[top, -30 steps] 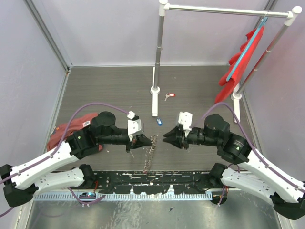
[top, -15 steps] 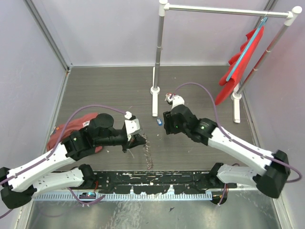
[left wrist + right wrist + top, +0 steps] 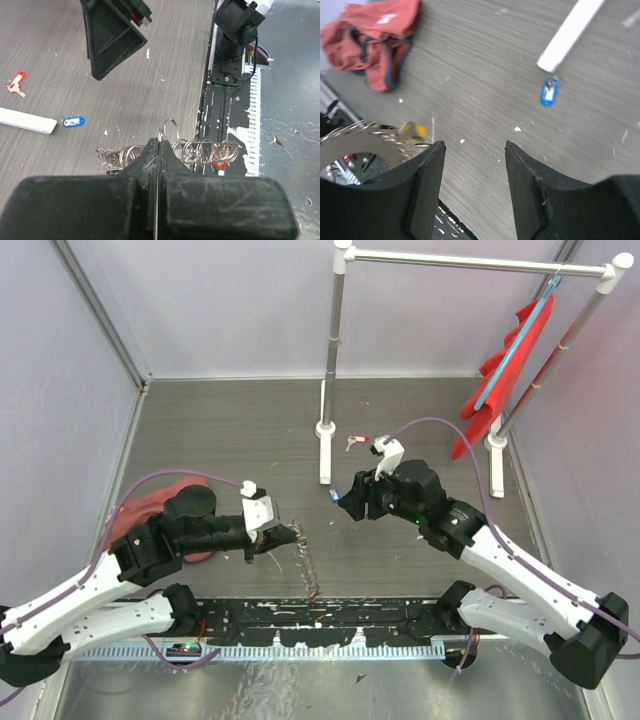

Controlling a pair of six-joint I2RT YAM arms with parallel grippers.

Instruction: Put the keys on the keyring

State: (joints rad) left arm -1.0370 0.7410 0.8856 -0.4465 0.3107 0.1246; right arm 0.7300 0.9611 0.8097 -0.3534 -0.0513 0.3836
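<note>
The left claw clamps the keyring, yet the blue key and red key lie loose (right claw open, empty).

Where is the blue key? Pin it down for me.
Top view: the blue key lies mid-table, just past the near end of the white rack foot, slightly to its right, just ahead of the open right claw.
</note>
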